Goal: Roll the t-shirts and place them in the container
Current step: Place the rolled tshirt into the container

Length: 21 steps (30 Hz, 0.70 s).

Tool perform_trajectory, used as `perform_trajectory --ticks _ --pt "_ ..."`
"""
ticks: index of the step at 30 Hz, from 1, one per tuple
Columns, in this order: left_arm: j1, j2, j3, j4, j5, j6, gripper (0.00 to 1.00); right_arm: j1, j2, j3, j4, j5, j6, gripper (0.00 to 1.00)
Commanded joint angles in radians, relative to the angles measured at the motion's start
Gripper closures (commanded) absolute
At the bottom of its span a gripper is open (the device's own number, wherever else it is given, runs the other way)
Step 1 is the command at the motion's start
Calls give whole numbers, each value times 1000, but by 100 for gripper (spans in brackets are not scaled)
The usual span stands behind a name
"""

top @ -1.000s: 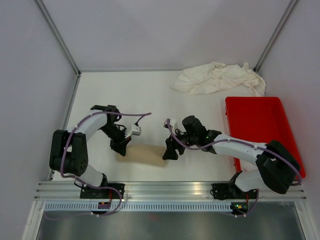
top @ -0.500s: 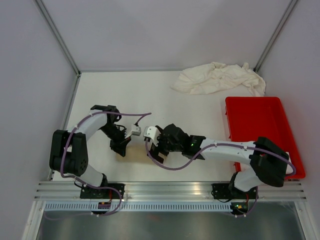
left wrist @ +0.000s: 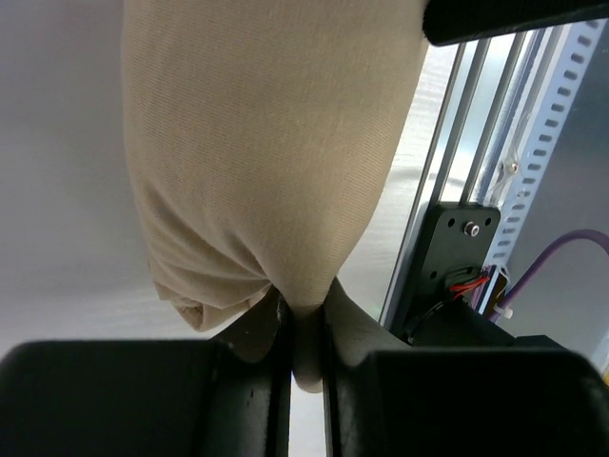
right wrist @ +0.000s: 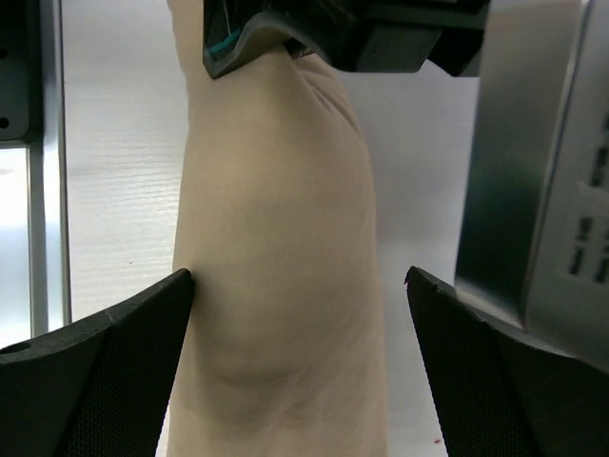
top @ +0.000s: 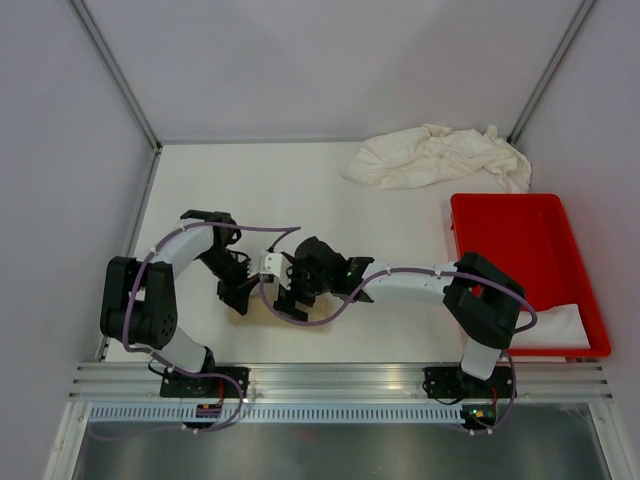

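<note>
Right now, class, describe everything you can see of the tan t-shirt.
The tan t-shirt is soft, fine-knit cloth, rolled into a thick bundle lying on the white table. The left gripper pinches a fold at one end; the right gripper straddles it, jaws open, one finger against its side. No label or sleeve shows.

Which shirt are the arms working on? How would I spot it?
On the white table, near the front edge and left of centre, lies the tan shirt, rolled up. The left gripper pinches one end. The other shirts, heaped at the back, are cream-white.
</note>
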Motion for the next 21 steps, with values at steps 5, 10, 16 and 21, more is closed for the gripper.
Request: perform_trajectory --ticks 5,10,16,21 --pt "10 0 25 -9 70 48 82 6 113 -34 25 -161 62 2" --pt "44 -6 26 -8 76 48 78 -3 130 -81 96 -127 105 2" --pt "70 -19 -4 46 78 17 73 6 83 -149 105 -63 134 2" --pt "70 -29 -36 69 78 10 73 28 48 -200 128 -20 145 2"
